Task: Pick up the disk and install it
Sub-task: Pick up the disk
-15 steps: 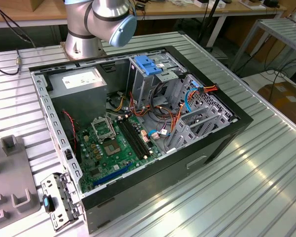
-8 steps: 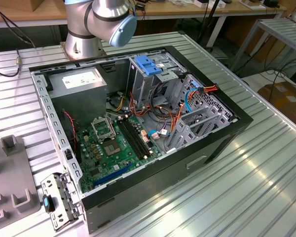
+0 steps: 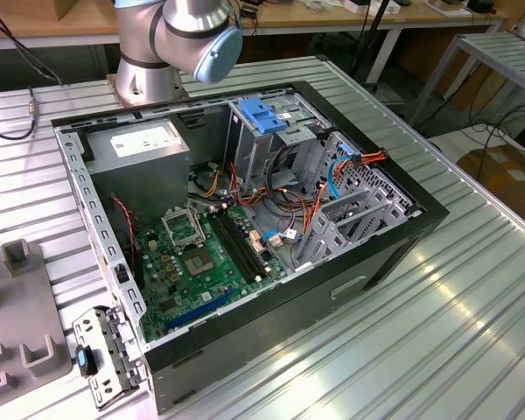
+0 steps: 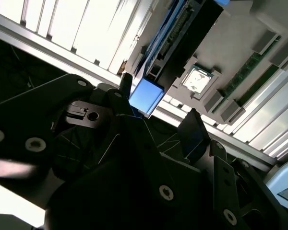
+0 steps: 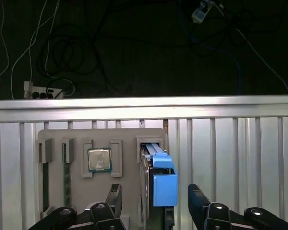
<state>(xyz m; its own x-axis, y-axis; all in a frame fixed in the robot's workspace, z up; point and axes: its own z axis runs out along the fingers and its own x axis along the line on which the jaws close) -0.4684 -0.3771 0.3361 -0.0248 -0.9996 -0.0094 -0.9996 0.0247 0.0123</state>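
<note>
**Disk, location.** In the first wrist view the disk stands on edge in a slot of a grey tray. A blue plastic rail with a blocky end tab runs along its side. The label face can't be seen, and the lower part is cut off by the frame edge. In the second wrist view the disk shows as a dark edge w/ a connector row; the rail tab sits just off one finger.

**Gripper.** The gripper hangs over the disk w/ its jaws spread. The black fingers sit one on each side of the disk, w/ a gap on both sides and no contact. The gripper body is matt black w/ bolt heads and hides much of the tray.

**Tray contents.** A square CPU w/ a metal lid lies flat in a pocket. Beside it a narrow green RAM stick sits on edge.

**Surroundings.** The table is ribbed aluminium. Past its edge lie dark floor and loose cables, hard to make out.

**Exterior view.** The open PC case lies on its side. Inside are a green mainboard, a grey PSU and a bare blue bracket on top of the drive cage. Only the base joints of the arm are in frame; the rest is cut off at the top.
</note>
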